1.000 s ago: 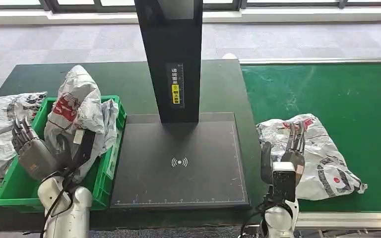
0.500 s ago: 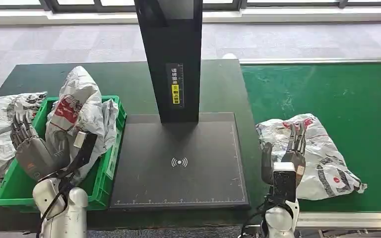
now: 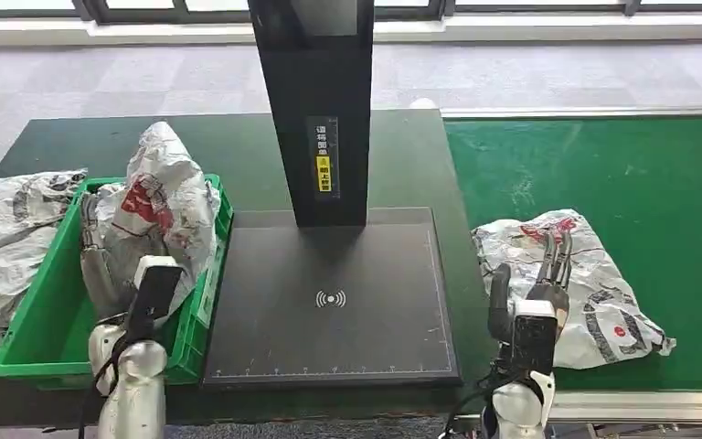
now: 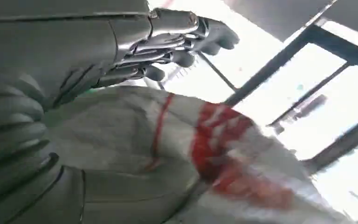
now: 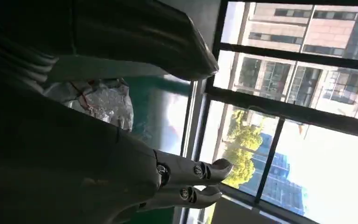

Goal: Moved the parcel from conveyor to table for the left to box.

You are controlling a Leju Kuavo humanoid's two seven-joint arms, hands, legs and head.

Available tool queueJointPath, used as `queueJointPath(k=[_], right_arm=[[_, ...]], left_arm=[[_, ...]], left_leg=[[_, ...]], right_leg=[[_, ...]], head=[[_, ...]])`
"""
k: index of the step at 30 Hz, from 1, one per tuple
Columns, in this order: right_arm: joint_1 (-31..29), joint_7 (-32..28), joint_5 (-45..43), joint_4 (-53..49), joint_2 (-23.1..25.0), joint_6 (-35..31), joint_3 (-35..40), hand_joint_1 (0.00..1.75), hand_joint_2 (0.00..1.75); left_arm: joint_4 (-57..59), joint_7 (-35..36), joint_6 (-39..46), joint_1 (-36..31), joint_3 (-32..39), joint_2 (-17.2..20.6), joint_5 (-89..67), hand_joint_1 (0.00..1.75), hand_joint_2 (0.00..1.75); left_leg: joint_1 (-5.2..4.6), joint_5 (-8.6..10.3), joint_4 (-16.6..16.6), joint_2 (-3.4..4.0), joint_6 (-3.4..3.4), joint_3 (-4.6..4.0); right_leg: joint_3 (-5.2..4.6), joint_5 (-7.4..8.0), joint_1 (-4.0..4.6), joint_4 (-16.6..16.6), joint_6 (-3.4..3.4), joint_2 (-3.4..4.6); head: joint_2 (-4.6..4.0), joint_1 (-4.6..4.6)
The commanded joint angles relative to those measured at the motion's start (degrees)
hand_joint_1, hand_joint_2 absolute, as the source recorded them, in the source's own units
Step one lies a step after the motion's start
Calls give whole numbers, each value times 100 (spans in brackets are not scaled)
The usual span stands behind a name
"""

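At the far left, a crumpled grey parcel (image 3: pixel 5 238) lies on the dark bench (image 3: pixel 228 146), partly off the picture's edge and beside the green crate (image 3: pixel 41 320). Inside the crate a white parcel with red print (image 3: pixel 166 206) stands up tall, leaning toward the crate's right wall. The left robot hand (image 3: pixel 99 265) is down in the crate against this parcel's left side; the left wrist view shows the bag (image 4: pixel 205 154) pressed close along the palm with the fingers (image 4: pixel 182 44) reaching over its top, but the hand is open and not gripping the bag. In the middle, a black scanner platform (image 3: pixel 329 302) rests on the bench, with a black upright column (image 3: pixel 315 101) rising from its rear edge. To the right, on the green conveyor (image 3: pixel 603 165), lies another white parcel (image 3: pixel 594 293). The right robot hand (image 3: pixel 535 288) is at its left edge, fingers (image 3: pixel 556 251) straight and laid over the bag, thumb apart, holding nothing.
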Motion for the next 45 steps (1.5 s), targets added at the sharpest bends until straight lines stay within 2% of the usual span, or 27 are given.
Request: queueJointPath(k=[1,2,3,4,5,6,10,11,13,14,15,16,20,24,25,26,27,29,36,37,39,45], right_arm=[[-823,191,1754,1753,-272,-1248,-1311,0,0],[-1027,578,2927,1926,-154,-1248,-1901,0,0],[-1194,639,3414,2156,-167,-1248,-2288,0,0],[-1411,1106,4659,2244,-99,-1248,-2931,0,175],[-1487,1228,4916,2330,-145,-1248,-3101,0,175],[-1572,1976,5994,2316,-196,-1248,-3389,0,175],[-1666,2093,6132,2450,-299,-1248,-3568,0,175],[-1699,2465,6549,2545,-386,-1248,-3688,0,175],[-1775,2939,6816,2816,-528,-1248,-3764,0,175],[-1864,3402,7013,3250,-757,-1248,-3782,0,175],[-1864,3402,7013,3250,-757,-1248,-3782,0,175],[-1943,3580,6975,3619,-969,-1248,-3834,0,175],[-2000,3314,6544,3945,-1092,-1248,-4054,0,175],[-1980,3499,6588,3898,-1155,-1248,-4288,0,175],[-2047,3231,6289,4092,-1235,-1248,-4503,0,175],[-2331,2656,5575,5046,-1456,-1127,-4855,0,175],[-2434,2359,5228,5403,-1595,-938,-4977,0,175],[-2536,2091,4886,5727,-1723,-434,-5101,0,175],[-2608,1863,4712,5814,-1698,-182,-5137,0,175],[-2678,1234,4277,5849,-1678,510,-5296,0,175],[-2732,777,3992,5825,-1621,785,-5371,0,175],[-2738,781,3991,5825,-1613,777,-5367,0,175]], left_arm=[[-193,-615,-1121,709,-1043,54,1213,0,175],[-270,-702,-1251,778,-1045,71,1374,0,175],[-337,-745,-1330,828,-1042,75,1449,0,175],[-397,-792,-1437,867,-1032,75,1528,0,175],[-420,-801,-1442,873,-1026,68,1533,0,175],[-440,-809,-1479,867,-1014,56,1562,0,175],[-448,-809,-1478,850,-1005,48,1564,0,175],[-434,-807,-1514,830,-1006,43,1588,0,175],[-431,-828,-1573,825,-1003,34,1640,0,175],[-424,-829,-1581,812,-992,14,1648,0,175],[-424,-829,-1581,812,-992,14,1648,0,175],[-424,-829,-1581,805,-984,4,1651,0,175],[-500,-839,-1586,852,-976,-9,1681,0,175],[-700,-978,-1760,945,-1045,-40,1894,0,175],[-826,-1075,-1915,1010,-1126,-61,2084,0,175],[-968,-1285,-2265,1081,-1272,-47,2432,0,175],[-1053,-1291,-2378,1122,-1352,-48,2524,0,175],[-1282,-1291,-2563,1184,-1549,-51,2712,0,175],[-1367,-1291,-2650,1212,-1673,-32,2766,0,175],[-1435,-1291,-2650,1244,-1747,6,2756,0,175],[-1390,-1291,-2649,1233,-1738,-12,2687,0,175],[-1384,-1291,-2651,1226,-1735,-12,2686,0,175]], left_leg=[[-5,-2,-14,21,8,26],[-2,-2,-23,38,12,38],[-3,-1,-23,33,11,38],[-3,-3,-14,28,8,27],[-6,0,-17,30,12,32],[-4,-1,-10,18,9,24],[-5,0,-10,11,11,21],[-4,-1,-8,11,9,20],[-6,0,-10,5,12,19],[-4,-5,-13,24,14,32],[-2,-5,-11,25,11,29],[-4,-5,-17,33,14,39],[-4,-2,-10,16,11,25],[-5,-5,-9,24,12,25],[-5,-7,-9,30,15,30],[-6,-4,-9,20,12,24],[-3,-7,-9,26,15,29],[0,-7,-9,28,15,30],[-2,-6,-4,27,9,20],[-1,-8,-8,38,12,28],[-2,-4,-3,29,10,26],[-5,-2,-9,46,11,30]], right_leg=[[27,0,3,-16,-3,-15],[38,6,8,-31,-4,-12],[39,6,7,-29,-3,-10],[26,3,5,-19,-1,0],[30,3,4,-22,-1,-9],[22,1,4,-14,0,-7],[21,1,3,-13,-1,-19],[20,1,4,-11,-1,-12],[23,0,2,-13,0,-22],[34,1,7,-20,-3,-17],[29,1,8,-18,-3,-13],[38,1,8,-24,-4,-14],[26,1,5,-16,-1,-19],[24,0,4,-13,-3,-14],[31,-2,7,-16,-4,-21],[24,-2,3,-12,-3,-21],[32,-3,9,-17,-5,-28],[33,1,11,-21,-2,-20],[18,2,4,-8,-2,-2],[27,3,9,-15,-4,-6],[23,4,7,-9,-1,1],[24,9,3,-11,0,-1]], head=[[0,0],[0,0],[0,0],[0,0],[0,0],[0,0],[0,0],[0,0],[0,0],[0,0],[0,0],[0,0],[0,0],[0,0],[0,0],[0,0],[0,0],[0,0],[0,2],[0,2],[0,2],[0,0]])
